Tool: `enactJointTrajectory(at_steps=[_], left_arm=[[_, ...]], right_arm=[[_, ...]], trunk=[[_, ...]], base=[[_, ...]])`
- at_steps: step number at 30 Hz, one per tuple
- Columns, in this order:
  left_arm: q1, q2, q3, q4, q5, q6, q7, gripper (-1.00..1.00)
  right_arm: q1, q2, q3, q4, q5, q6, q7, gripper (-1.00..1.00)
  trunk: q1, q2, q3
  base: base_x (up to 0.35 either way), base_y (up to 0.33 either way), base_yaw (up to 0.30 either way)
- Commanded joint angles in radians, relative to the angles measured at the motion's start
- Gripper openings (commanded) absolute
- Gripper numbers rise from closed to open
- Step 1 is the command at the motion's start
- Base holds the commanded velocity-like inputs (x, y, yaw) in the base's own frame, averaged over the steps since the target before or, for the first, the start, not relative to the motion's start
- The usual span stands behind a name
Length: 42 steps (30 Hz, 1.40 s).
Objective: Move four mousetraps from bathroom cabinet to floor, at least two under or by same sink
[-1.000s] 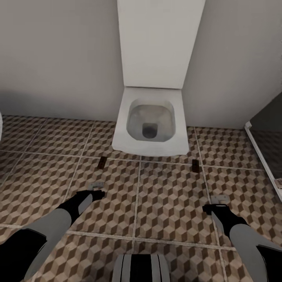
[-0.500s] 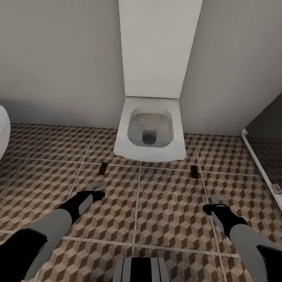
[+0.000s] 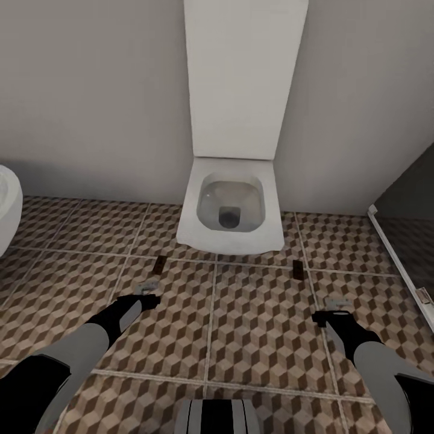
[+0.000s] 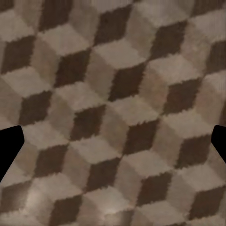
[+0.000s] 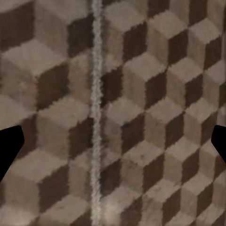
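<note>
The grey wall (image 3: 90,78) fills the top of the head view, and the floor (image 3: 259,325) of cube-print tiles spreads below it. A white toilet (image 3: 231,208) stands against the wall, with a dark glass screen (image 3: 410,199) at the right. A white rounded fixture (image 3: 7,205) shows at the left edge. Both arms hang low over the floor: the left gripper (image 3: 146,292) and right gripper (image 3: 337,305) each have fingers spread wide with nothing between them. 2 small dark strips (image 3: 160,264) lie flat on the tiles by the toilet, 1 on each side; whether they are mousetraps I cannot tell

Cube-patterned brown, beige and white bathroom floor (image 3: 253,325), pale grout lines.
</note>
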Motion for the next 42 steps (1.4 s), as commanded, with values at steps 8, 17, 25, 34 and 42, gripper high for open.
enactJointTrajectory(at_steps=[8,17,25,34,42], left_arm=[[0.040,0.000,-0.009,0.010,0.006,-0.004,0.007,1.00],[0.086,-0.003,-0.010,0.011,0.005,-0.005,0.009,1.00],[0.087,-0.003,-0.010,0.011,0.005,-0.006,0.010,1.00],[0.087,-0.002,-0.010,0.012,0.005,-0.006,0.011,1.00],[0.087,-0.001,-0.010,0.012,0.005,-0.006,0.011,1.00]], right_arm=[[0.012,0.006,-0.005,0.005,0.015,-0.001,-0.004,1.00],[0.015,0.008,-0.005,0.006,0.016,-0.002,-0.004,1.00],[0.015,0.008,-0.006,0.006,0.016,-0.002,-0.004,1.00],[0.015,0.008,-0.006,0.006,0.016,-0.002,-0.004,1.00],[0.015,0.008,-0.006,0.006,0.016,-0.002,-0.003,1.00]], trunk=[[0.000,0.000,-0.001],[0.000,0.000,-0.001],[0.000,0.000,-0.001],[0.000,0.000,-0.001],[0.000,0.000,-0.001]], base=[[0.000,0.000,0.000],[-0.095,0.000,0.000],[-0.319,0.000,0.000],[-0.296,0.000,0.000],[-0.057,0.000,0.000]])
